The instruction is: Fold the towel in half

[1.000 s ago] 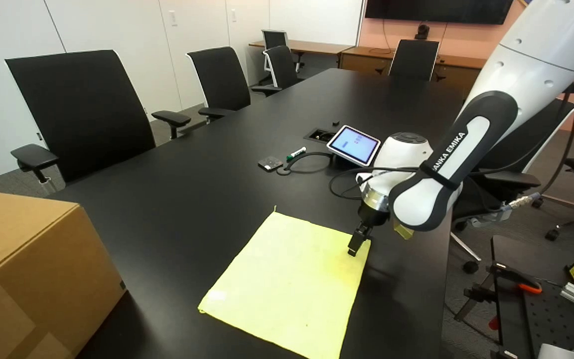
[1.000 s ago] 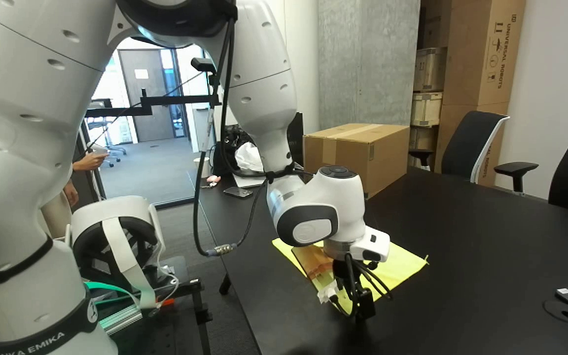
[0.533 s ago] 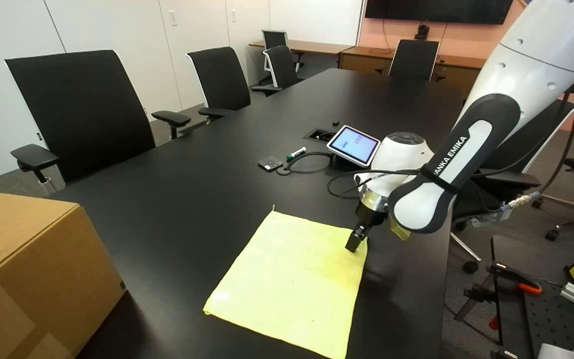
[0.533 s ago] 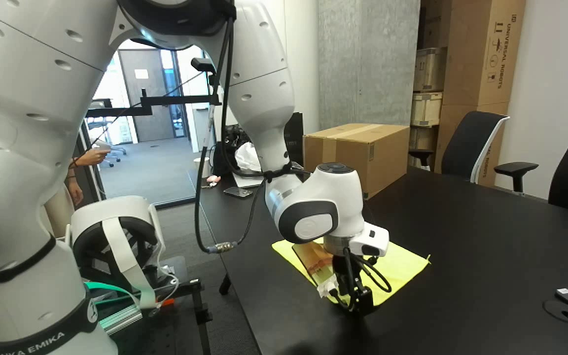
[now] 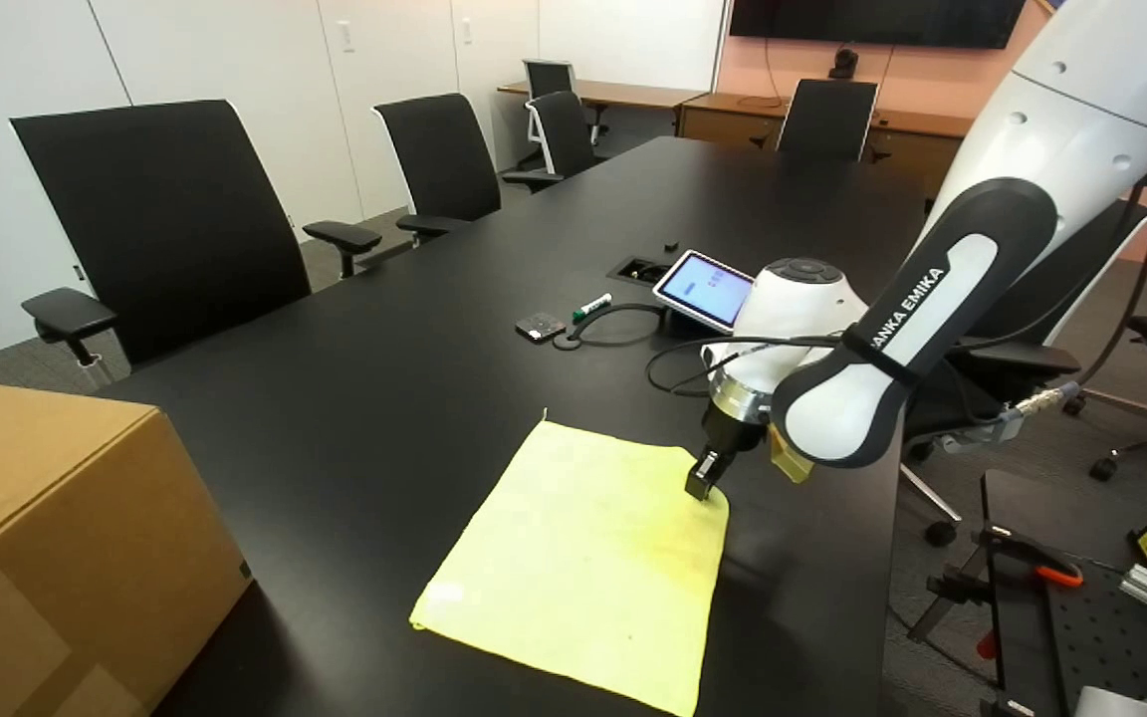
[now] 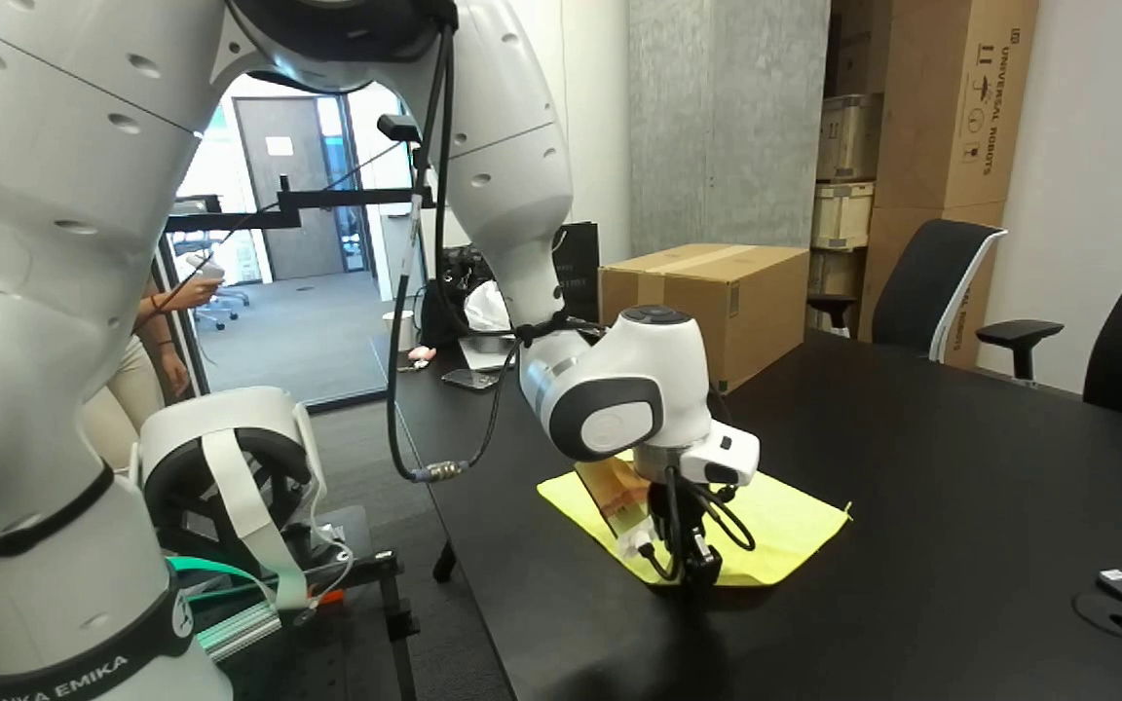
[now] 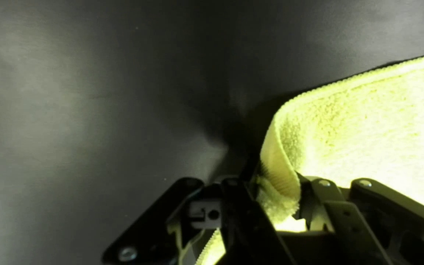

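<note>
The towel [image 5: 573,568] lies mostly flat on the table [image 5: 364,488]; the gripper [image 7: 277,184] pinches one corner, curled up off the table, presumably to carry that edge over the rest.

A long black table [image 5: 384,398] runs under the gripper [image 5: 699,488] and well past it, catching soft glare. In an exterior view, black chairs [image 5: 165,229] stand across from the gripper along a white panelled wall [image 5: 235,60]; far beyond, a dark screen [image 5: 877,20] hangs on a pink wall [image 5: 932,80]. In an exterior view, a grey concrete wall [image 6: 722,127] rises behind the gripper — and well apart from it, a grey door [image 6: 298,248] and bright glass [image 6: 215,166] meet a grey floor [image 6: 308,326].
</note>
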Tool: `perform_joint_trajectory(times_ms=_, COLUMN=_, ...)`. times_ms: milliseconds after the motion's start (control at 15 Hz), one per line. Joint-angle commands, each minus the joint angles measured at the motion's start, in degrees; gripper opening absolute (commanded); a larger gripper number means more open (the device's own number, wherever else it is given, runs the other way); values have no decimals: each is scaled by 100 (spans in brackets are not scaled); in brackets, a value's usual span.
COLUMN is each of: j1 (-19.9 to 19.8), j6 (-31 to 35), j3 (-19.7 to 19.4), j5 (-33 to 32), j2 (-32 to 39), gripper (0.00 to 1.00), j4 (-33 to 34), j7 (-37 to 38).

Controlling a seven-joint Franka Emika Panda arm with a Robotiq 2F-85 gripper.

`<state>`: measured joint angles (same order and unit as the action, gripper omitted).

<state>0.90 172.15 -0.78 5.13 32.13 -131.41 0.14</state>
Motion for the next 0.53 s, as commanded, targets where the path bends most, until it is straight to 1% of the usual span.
perform_joint_trajectory(times_ms=0, j1=168, j6=-184, j3=-61, j5=-38, j2=-207, gripper=7, j4=15, j7=346)
perform_joint_trajectory(times_ms=267, j1=118, j6=-292, j3=43, j5=9, j2=-231, gripper=7, j4=223, j7=446)
perform_joint_trajectory(times_ms=467, j1=-101, j6=-450, j3=271, j5=116, j2=-133, gripper=5, j4=610, j7=370)
